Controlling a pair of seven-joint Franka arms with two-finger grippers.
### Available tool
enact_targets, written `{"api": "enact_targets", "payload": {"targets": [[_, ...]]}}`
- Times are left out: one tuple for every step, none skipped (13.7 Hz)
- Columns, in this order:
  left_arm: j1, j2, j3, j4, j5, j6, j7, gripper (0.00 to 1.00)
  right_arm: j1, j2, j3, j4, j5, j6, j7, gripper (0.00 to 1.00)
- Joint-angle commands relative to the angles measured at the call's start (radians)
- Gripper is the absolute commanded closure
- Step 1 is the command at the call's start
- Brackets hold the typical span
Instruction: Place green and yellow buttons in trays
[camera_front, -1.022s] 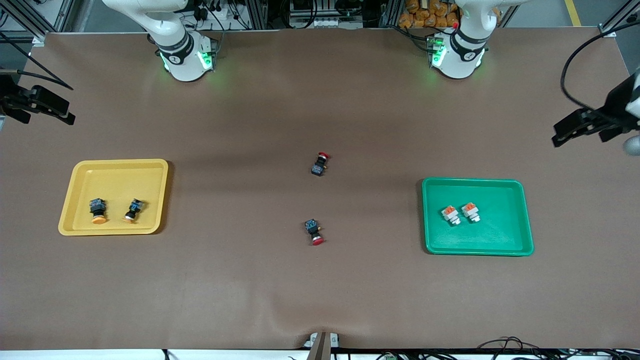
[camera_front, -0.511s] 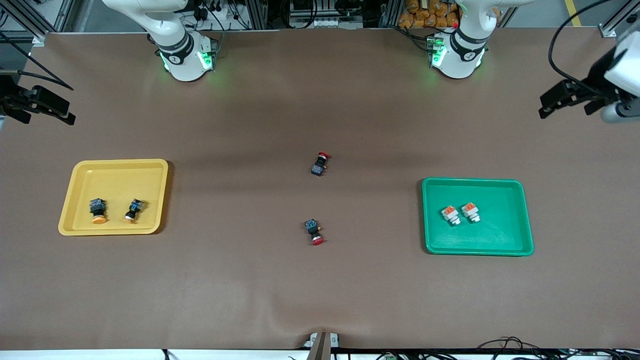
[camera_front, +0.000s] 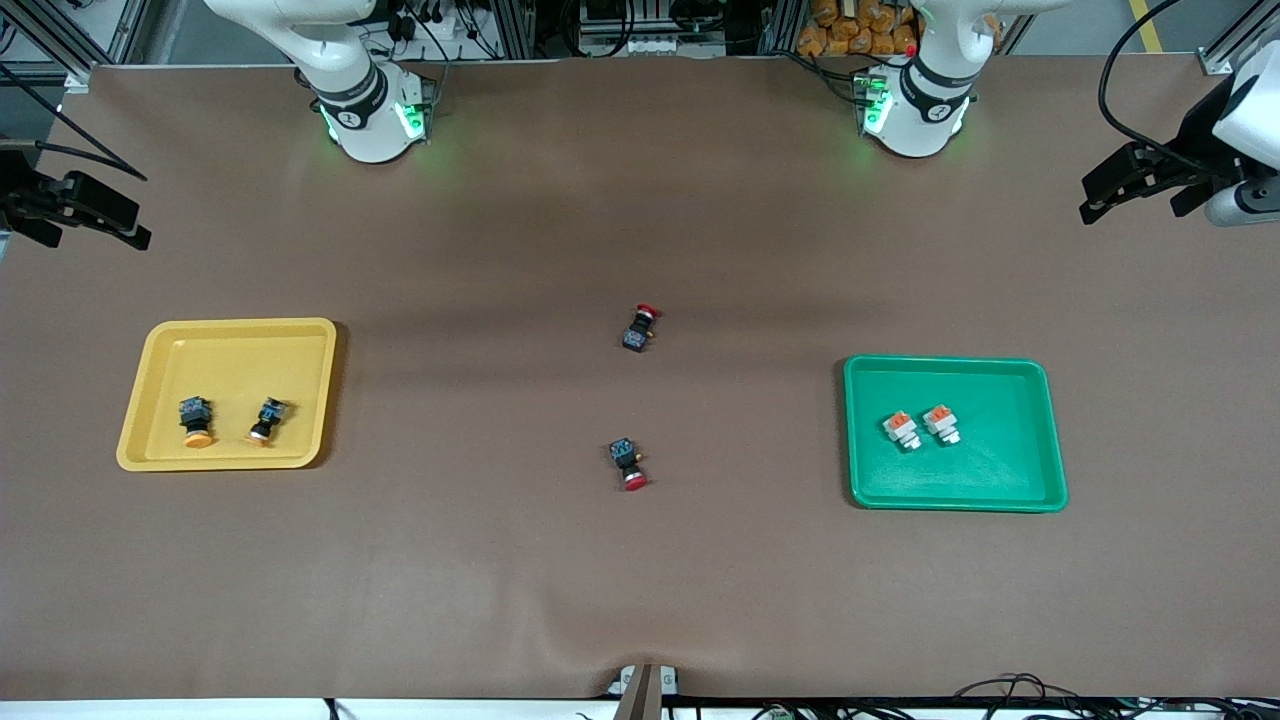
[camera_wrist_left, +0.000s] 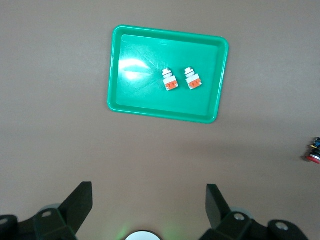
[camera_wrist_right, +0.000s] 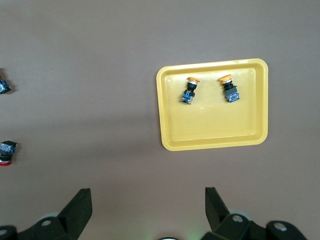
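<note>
The yellow tray (camera_front: 240, 355) lies toward the right arm's end of the table. In it are two black-bodied buttons with orange-yellow caps (camera_front: 195, 421) (camera_front: 267, 419). The green tray (camera_front: 960, 475) lies toward the left arm's end and holds two white buttons with orange blocks (camera_front: 901, 429) (camera_front: 941, 423). My left gripper (camera_front: 1135, 200) hangs open and empty, high over the table's edge at its own end. My right gripper (camera_front: 90, 232) waits open and empty over the edge at its end. The left wrist view looks down on the green tray (camera_wrist_left: 167, 113), the right wrist view on the yellow tray (camera_wrist_right: 215, 130).
Two black-bodied buttons with red caps lie on the bare brown mat mid-table, one (camera_front: 640, 328) farther from the front camera than the other (camera_front: 629, 464). Both robot bases (camera_front: 370, 110) (camera_front: 915, 105) stand along the table's edge farthest from the front camera.
My left gripper has drawn away from the green tray toward its base side. The right gripper, the trays and all buttons have stayed put.
</note>
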Motion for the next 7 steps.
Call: {"api": "enact_targets", "payload": {"targets": [[-0.011, 0.011, 0.012, 0.024, -0.001, 0.0, 0.008, 0.0, -0.001, -0.005, 0.002, 0.0, 0.005, -0.006, 0.004, 0.0], [-0.011, 0.025, 0.012, 0.035, -0.001, 0.0, 0.008, 0.0, -0.001, -0.005, 0.002, 0.0, 0.005, -0.006, 0.004, 0.0], [-0.011, 0.039, 0.012, 0.054, 0.002, -0.002, 0.008, 0.0, -0.001, -0.005, 0.002, 0.0, 0.005, -0.006, 0.004, 0.0], [-0.011, 0.044, 0.012, 0.059, 0.004, -0.002, 0.008, 0.0, -0.001, -0.005, 0.002, 0.0, 0.005, -0.006, 0.004, 0.0], [-0.013, 0.044, 0.01, 0.059, 0.004, -0.002, 0.008, 0.0, -0.001, -0.005, 0.002, 0.0, 0.005, -0.006, 0.004, 0.0], [-0.013, 0.044, 0.01, 0.059, 0.005, -0.002, 0.008, 0.0, -0.001, -0.005, 0.002, 0.0, 0.005, -0.006, 0.002, 0.0], [-0.014, 0.044, 0.01, 0.059, 0.005, -0.004, 0.008, 0.0, 0.0, -0.005, 0.002, 0.0, 0.005, -0.006, 0.003, 0.0]]}}
